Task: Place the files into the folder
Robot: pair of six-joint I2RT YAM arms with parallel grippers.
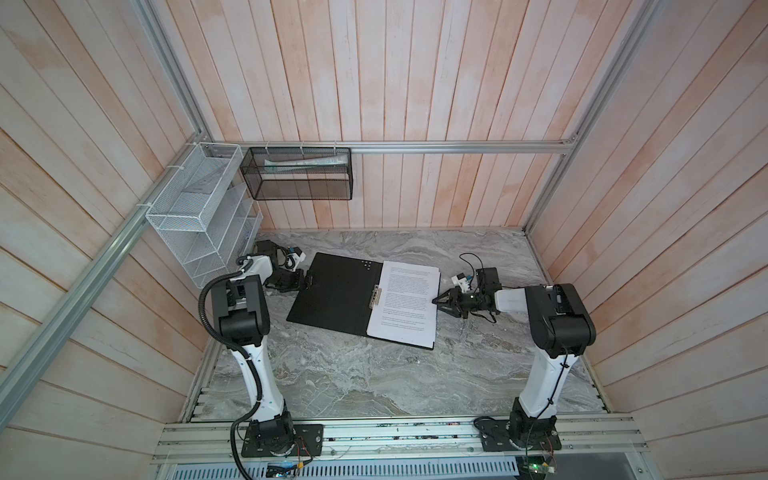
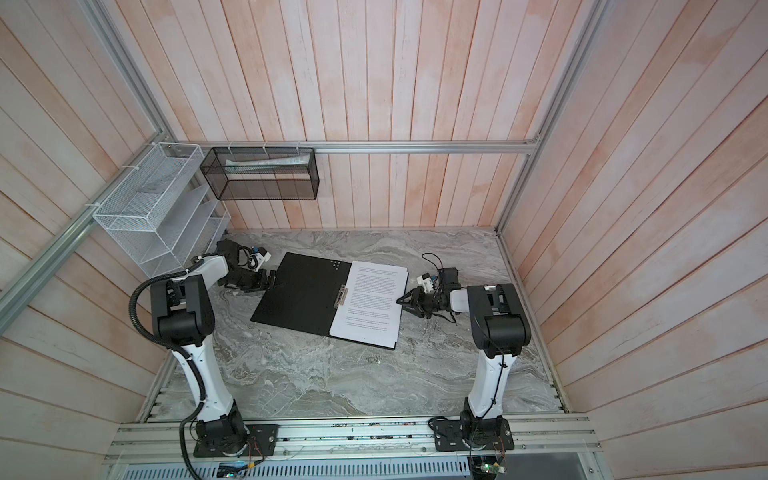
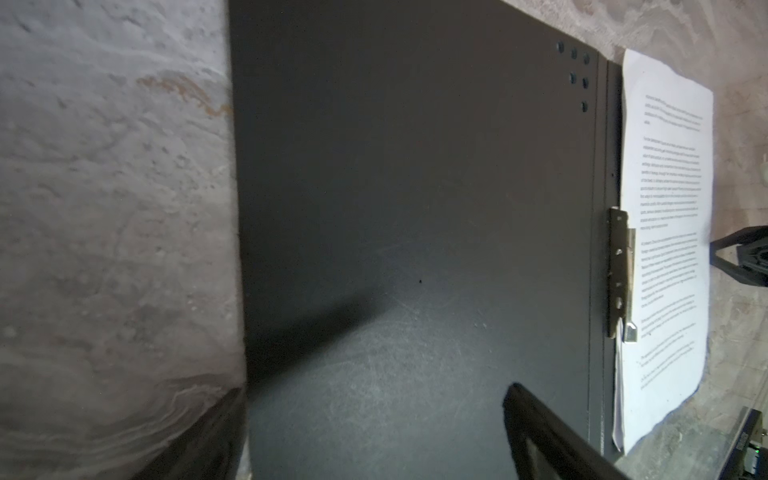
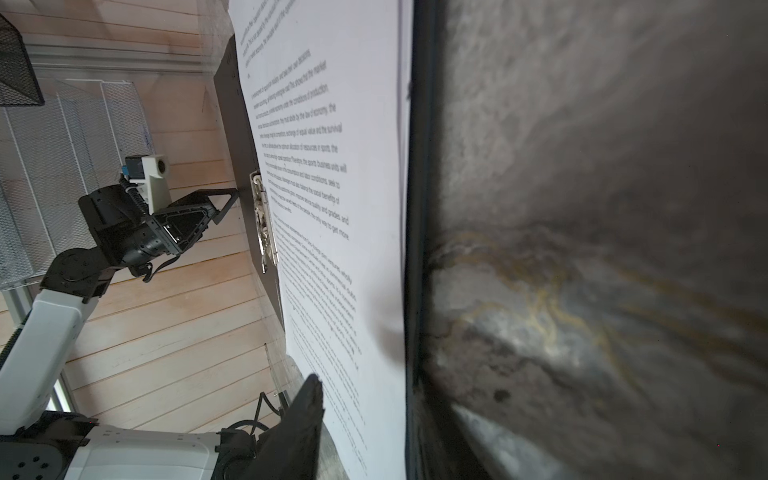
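The folder (image 1: 336, 291) (image 2: 303, 291) lies open on the marble table, black inside up, with a metal clip (image 1: 376, 296) (image 3: 619, 278) at its spine. The files (image 1: 409, 303) (image 2: 374, 303) (image 4: 332, 166), white printed sheets, rest on its right half. My left gripper (image 1: 306, 280) (image 3: 374, 390) stands wide open at the left edge of the bare cover (image 3: 415, 208), one finger over it, one on the table side. My right gripper (image 1: 434, 300) (image 4: 368, 384) is at the right edge, jaws apart, one finger over the files, the other low beside the folder's edge.
A white wire rack (image 1: 199, 216) hangs at the back left, with a black mesh basket (image 1: 297, 174) beside it on the rear rail. Wooden walls close in three sides. Bare marble (image 1: 374, 374) stretches in front of the folder toward the arm bases.
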